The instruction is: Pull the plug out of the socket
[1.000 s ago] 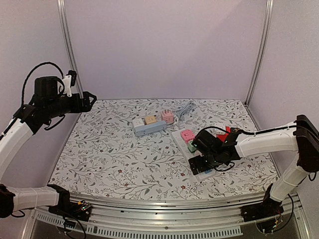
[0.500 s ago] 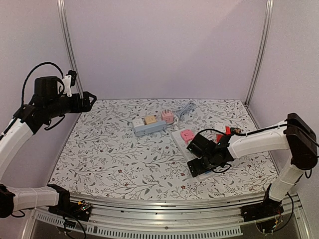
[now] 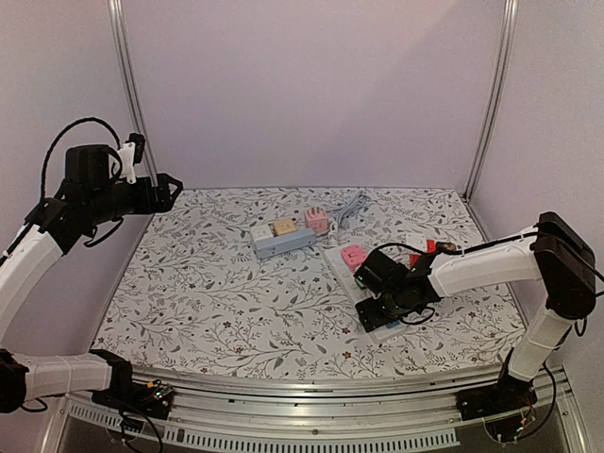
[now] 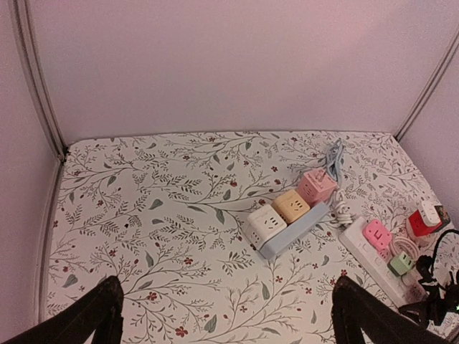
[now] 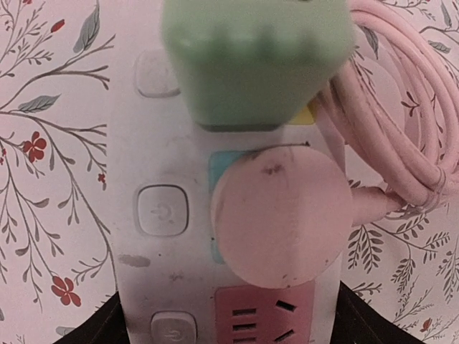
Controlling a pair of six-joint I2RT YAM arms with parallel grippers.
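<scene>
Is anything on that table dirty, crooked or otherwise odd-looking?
Slightly. The round pink plug on the white power strip carries dark scuff marks, the strip has a grey smudge, and the pink cord lies bunched in loops beside it. Nothing looks broken.

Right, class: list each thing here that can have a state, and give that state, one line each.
round pink plug, plugged into the strip
green adapter, plugged in
white power strip, lying flat
pink cable, coiled
left claw, open, raised
right claw, closed on the strip
</scene>
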